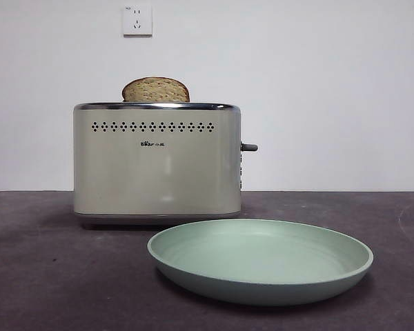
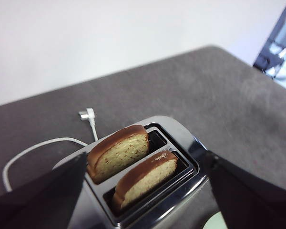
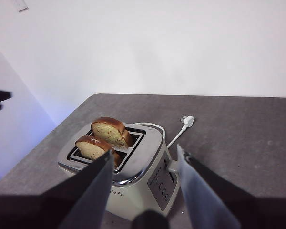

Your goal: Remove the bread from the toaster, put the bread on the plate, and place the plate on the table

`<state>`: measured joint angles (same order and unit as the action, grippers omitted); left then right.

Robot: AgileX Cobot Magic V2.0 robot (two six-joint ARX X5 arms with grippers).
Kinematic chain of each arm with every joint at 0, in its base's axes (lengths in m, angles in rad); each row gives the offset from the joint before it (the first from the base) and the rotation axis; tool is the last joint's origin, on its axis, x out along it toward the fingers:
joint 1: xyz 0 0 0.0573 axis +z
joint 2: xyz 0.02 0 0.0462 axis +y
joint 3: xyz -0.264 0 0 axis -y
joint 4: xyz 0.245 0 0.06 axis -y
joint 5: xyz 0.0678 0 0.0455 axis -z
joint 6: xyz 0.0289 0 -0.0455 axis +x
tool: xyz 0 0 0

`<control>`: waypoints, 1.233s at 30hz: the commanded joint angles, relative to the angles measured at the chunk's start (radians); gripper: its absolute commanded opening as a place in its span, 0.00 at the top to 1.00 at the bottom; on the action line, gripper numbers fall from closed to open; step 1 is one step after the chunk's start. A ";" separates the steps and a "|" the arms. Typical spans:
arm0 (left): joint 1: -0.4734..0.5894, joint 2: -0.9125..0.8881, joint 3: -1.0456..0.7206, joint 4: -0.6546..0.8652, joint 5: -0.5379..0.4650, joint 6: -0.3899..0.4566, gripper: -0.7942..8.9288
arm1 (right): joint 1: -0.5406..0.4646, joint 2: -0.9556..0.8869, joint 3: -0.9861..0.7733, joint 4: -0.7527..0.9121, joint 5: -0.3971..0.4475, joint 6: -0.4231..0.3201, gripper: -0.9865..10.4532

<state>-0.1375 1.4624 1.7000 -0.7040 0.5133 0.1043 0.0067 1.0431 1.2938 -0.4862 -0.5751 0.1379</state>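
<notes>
**Bread in toaster, both grippers clear above**

The bread (image 2: 120, 153) stands upright in one toaster (image 1: 156, 162) slot; a second slice (image 2: 145, 180) sits in the slot beside it. Front view shows only one domed top above the chrome rim, upper left of centre. The plate (image 1: 260, 261) lies on the table (image 1: 41, 276) lower right, its rim just in front of the toaster base. Open tabletop on both sides. White plug and cord (image 2: 88, 116) lie behind the toaster. Left gripper (image 2: 143, 191) hangs over the slots, jaws spread wide. Right gripper (image 3: 143, 191) hangs off the knob end, jaws apart.
</notes>
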 commanded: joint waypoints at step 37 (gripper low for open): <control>-0.144 0.510 0.291 -0.258 -0.117 0.444 0.56 | 0.003 0.011 0.002 -0.090 -0.002 -0.008 0.72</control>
<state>-0.2783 1.9526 1.9907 -0.9596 0.3946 0.5323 0.0071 1.0515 1.2938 -0.5770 -0.5758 0.1375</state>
